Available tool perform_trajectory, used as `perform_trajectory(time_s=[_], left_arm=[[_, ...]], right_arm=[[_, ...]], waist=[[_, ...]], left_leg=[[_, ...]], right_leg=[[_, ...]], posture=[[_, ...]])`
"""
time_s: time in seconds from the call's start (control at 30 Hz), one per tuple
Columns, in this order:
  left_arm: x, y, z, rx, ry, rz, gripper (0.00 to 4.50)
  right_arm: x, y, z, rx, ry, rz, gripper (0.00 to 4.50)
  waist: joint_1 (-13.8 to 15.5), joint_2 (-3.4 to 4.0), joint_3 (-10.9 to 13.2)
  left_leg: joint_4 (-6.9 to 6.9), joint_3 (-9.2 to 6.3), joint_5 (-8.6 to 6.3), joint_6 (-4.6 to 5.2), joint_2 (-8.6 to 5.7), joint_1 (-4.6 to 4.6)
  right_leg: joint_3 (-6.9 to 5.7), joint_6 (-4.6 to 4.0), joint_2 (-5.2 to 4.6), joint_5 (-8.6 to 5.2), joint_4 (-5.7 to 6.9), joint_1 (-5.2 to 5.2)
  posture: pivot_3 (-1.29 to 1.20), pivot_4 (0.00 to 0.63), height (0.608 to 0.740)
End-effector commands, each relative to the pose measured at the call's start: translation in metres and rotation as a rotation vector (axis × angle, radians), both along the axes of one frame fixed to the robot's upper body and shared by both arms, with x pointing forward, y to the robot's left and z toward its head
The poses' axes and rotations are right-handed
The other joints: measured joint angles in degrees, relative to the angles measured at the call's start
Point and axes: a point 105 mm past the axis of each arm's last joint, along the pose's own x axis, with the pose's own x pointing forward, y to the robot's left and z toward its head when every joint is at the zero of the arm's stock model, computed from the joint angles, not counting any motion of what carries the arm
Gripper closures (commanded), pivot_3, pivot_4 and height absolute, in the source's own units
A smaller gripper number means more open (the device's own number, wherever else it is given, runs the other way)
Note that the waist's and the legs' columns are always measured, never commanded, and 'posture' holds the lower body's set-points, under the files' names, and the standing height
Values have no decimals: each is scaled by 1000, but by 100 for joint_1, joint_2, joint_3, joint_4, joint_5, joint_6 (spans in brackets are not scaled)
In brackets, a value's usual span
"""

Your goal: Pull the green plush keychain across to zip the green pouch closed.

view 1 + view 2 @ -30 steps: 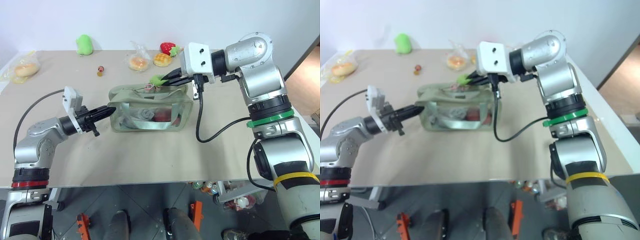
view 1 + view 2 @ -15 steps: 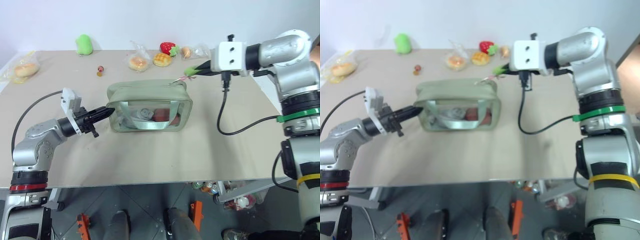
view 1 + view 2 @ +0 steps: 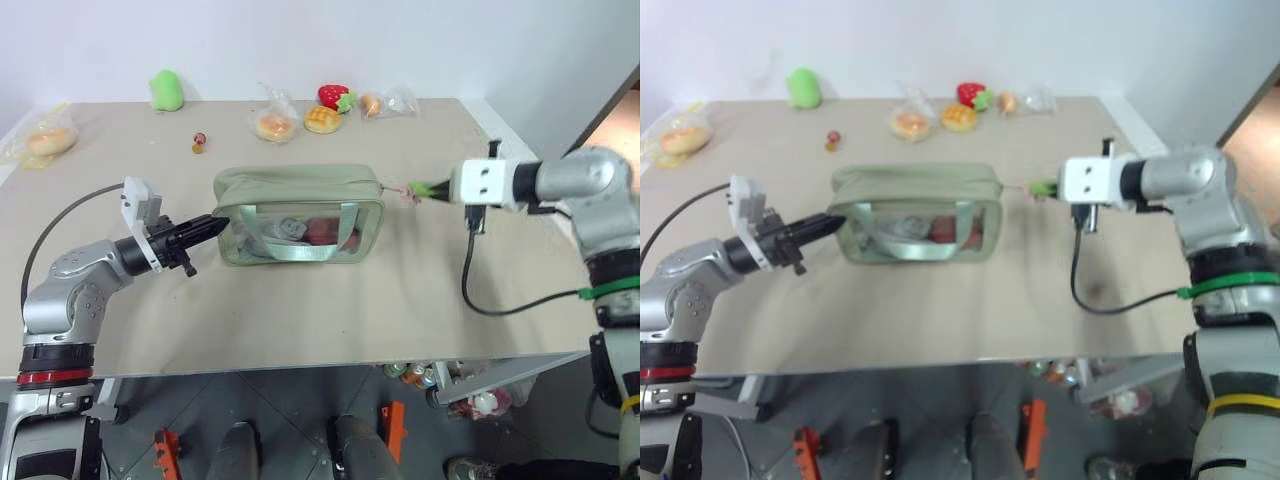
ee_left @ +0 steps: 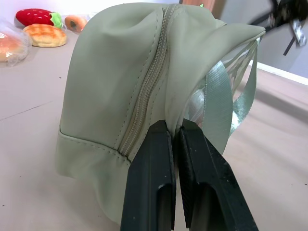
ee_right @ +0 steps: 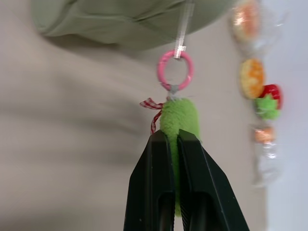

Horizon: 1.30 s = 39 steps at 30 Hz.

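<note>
The table (image 3: 300, 310) carries everything here, and the green pouch (image 3: 298, 213) sits near its middle, well back from the front edge, lying lengthwise between the 2 arms. That placement lets each arm work 1 end. Its top zipper reads as run across to the right end, so the zipping looks done or nearly so (a judgement from the flat, closed top panel).

The left gripper (image 3: 207, 226) is clamped on the pouch's left end, fingers (image 4: 149, 183) pinched together on the fabric just beside the zipper seam. It appears to serve as an anchor, so the pouch does not slide toward the right edge when the pull is drawn.

The right gripper (image 3: 437, 187) is out past the pouch's right end, toward the table's right edge, its fingers squeezed on the green plush keychain (image 5: 179, 125). The keychain is stretched in line with the zipper, its pink ring (image 5: 175, 70) taut against the pull tab, which suggests tension along the zipper track.

Small food toys (image 3: 320, 105) and a lime plush blob (image 3: 167, 88) lie along the far edge, well apart from the work.
</note>
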Motion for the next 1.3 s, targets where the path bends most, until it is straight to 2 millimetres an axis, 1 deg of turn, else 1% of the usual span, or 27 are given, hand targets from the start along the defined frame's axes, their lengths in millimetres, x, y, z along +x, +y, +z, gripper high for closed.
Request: perform_trajectory(time_s=[0.03, 0.13, 0.23, 0.33, 0.4, 0.5, 0.57, 0.67, 0.73, 0.83, 0.9, 1.0, 1.03, 1.07, 1.1, 1.13, 1.23, 1.27, 1.3], left_arm=[[-1, 8, -3, 13, 19, 32, 4500], [-1, 8, -3, 11, 19, 33, 4500], [-2, 8, -3, 9, 20, 33, 4500], [-2, 7, -3, 7, 21, 35, 4500], [-2, 8, -3, 7, 21, 37, 4500], [-2, 8, -2, 3, 23, 38, 4500], [-2, 8, -2, 0, 24, 38, 4500], [-1, 7, -2, -3, 27, 38, 4500], [-2, 7, -2, -2, 29, 38, 4500], [-2, 9, -3, 5, 32, 49, 4500], [-3, 10, -4, 10, 34, 56, 4500], [-5, 14, -4, 11, 39, 69, 4500], [-6, 16, -4, 14, 40, 75, 3924], [-7, 18, -4, 11, 47, 82, 3780], [-7, 20, -4, 10, 52, 86, 3727], [-7, 22, -3, 7, 55, 91, 3171], [-8, 24, 3, -14, 53, 88, 2214], [-9, 24, 5, -31, 57, 82, 1845], [-11, 23, 7, -43, 59, 74, 1589]], right_arm=[[6, 16, -2, 21, -76, -10, 4481], [12, 31, -18, 53, -81, -13, 4481], [13, 39, -31, 51, -66, -9, 4481], [7, 48, -46, 32, -29, 26, 4481], [4, 52, -52, 24, -10, 42, 4481], [-10, 56, -70, -38, 64, 112, 4481], [-16, 58, -75, -61, 86, 140, 4481], [-12, 64, -76, -40, 85, 131, 4481], [-11, 64, -74, -16, 88, 117, 4481], [-5, 52, -66, 23, 89, 64, 4481], [-2, 43, -55, 98, 107, 12, 4481], [1, 24, -32, 253, 130, -58, 4481], [2, 14, -22, 330, 144, -94, 4500], [2, 6, -15, 396, 165, -124, 4176], [-1, 0, -9, 456, 199, -138, 3982], [-5, -2, -5, 496, 220, -134, 3680], [-8, -8, 10, 606, 234, -153, 2721], [-11, -8, 13, 635, 248, -146, 2315], [-13, -8, 15, 657, 261, -145, 2060]], waist=[[-9, 1, 0], [-10, 0, 0], [-8, -1, -1], [-7, -1, -1], [-8, -1, -1], [-8, -1, -1], [-9, -1, -1], [-10, -7, -5], [-11, -8, -5], [-11, -9, -6], [-11, -9, -6], [-12, -9, -5], [-14, -9, -5], [-34, -8, -5], [-34, -7, -4], [-32, -7, -3], [-14, -17, 2], [-14, -18, 2], [-21, -18, 2]], left_leg=[[0, 1, 0, 0, 0, 2], [3, 1, 1, 1, -1, 4], [6, 1, 1, 1, -1, 5], [6, 1, 1, 1, -2, 3], [5, 1, 1, 1, -3, 3], [2, -1, 1, 1, -3, 5], [2, -2, 1, 1, -3, 6], [4, -1, 1, 1, -3, 8], [5, -1, 1, 2, -3, 10], [5, -1, 1, 2, -3, 12], [5, -1, 1, 2, -3, 12], [5, 0, 1, 2, -3, 10], [4, 1, 1, 2, -3, 11], [3, 0, 1, 2, -3, 11], [1, 0, 0, 2, -2, 12], [1, 0, 0, 2, -3, 7], [3, -1, 0, 2, -3, 0], [3, -2, 0, 2, -3, -1], [3, -1, 0, 2, -3, -1]], right_leg=[[2, 0, 1, 1, 1, 0], [4, 3, 1, 3, 1, 1], [5, 4, 2, 4, 1, 3], [7, 5, 1, 4, 1, 6], [9, 5, 2, 4, 1, 6], [8, 5, 4, 4, 1, 5], [8, 5, 6, 4, 1, 6], [11, 5, 6, 4, 1, 8], [10, 5, 6, 4, 1, 9], [11, 5, 6, 4, 1, 9], [12, 5, 6, 4, 1, 9], [14, 5, 6, 4, 1, 9], [14, 5, 7, 4, 1, 9], [14, 5, 7, 4, 1, 8], [14, 5, 8, 4, 1, 7], [14, 5, 8, 4, 1, 5], [14, 6, 8, 3, 0, 5], [14, 6, 8, 3, 0, 5], [14, 6, 8, 3, 0, 4]], posture=[[0, 150, 740], [0, 150, 740], [0, 150, 740], [0, 150, 740], [0, 150, 740], [0, 150, 740], [0, 150, 740], [0, 150, 740], [0, 150, 740], [0, 150, 740], [0, 150, 740], [0, 150, 740], [0, 150, 740], [0, 150, 740], [0, 150, 740], [0, 150, 740], [0, 150, 740], [0, 150, 740], [0, 150, 740]])
